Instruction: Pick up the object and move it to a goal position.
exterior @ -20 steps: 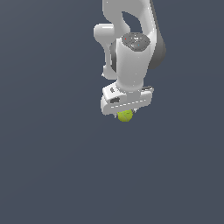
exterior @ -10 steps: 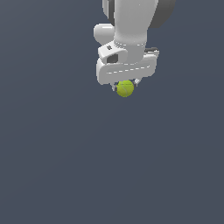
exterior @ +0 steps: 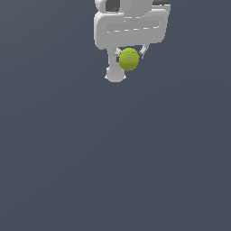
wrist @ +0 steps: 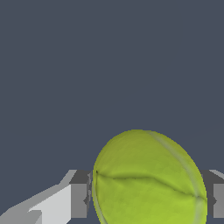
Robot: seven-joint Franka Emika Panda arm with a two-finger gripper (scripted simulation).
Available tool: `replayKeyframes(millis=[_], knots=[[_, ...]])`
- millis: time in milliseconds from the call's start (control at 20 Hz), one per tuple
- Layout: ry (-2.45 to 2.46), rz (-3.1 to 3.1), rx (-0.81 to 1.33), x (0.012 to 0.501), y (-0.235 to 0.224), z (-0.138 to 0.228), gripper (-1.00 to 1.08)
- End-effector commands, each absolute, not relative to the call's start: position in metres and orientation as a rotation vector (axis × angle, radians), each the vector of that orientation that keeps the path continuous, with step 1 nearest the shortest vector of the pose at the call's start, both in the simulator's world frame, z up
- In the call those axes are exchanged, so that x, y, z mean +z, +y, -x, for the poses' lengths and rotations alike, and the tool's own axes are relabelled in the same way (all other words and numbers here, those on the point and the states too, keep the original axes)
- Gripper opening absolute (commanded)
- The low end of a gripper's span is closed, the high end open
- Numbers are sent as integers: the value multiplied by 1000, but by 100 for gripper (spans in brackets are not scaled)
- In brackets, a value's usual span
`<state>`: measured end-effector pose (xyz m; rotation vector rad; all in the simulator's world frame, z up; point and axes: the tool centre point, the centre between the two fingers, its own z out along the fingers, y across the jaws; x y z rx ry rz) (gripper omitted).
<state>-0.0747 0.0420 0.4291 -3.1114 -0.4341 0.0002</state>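
The yellow-green ball (exterior: pixel 129 59) with faint seam lines hangs between the fingers of my white gripper (exterior: pixel 129 57) near the top of the exterior view, well above the grey floor. The gripper is shut on the ball. In the wrist view the ball (wrist: pixel 148 181) fills the lower part of the picture, with a dark finger pad (wrist: pixel 81 194) pressed on one side and another pad (wrist: pixel 215 194) on the other. The arm's upper part is cut off by the exterior view's top edge. No goal marker shows in either view.
A plain dark grey floor (exterior: pixel 113 171) spreads across the whole exterior view. No other objects or obstacles show.
The gripper has risen with the ball in it and turned, so its broad white face is toward the exterior camera. The ball stays held between the fingers.
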Motion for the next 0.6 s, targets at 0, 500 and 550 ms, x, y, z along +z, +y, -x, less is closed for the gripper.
replayKeyframes(millis=[0, 500, 550], knots=[[-434, 3111, 0, 448, 41, 81, -100], [-433, 3111, 0, 485, 38, 90, -100], [-433, 3111, 0, 486, 38, 90, -100]])
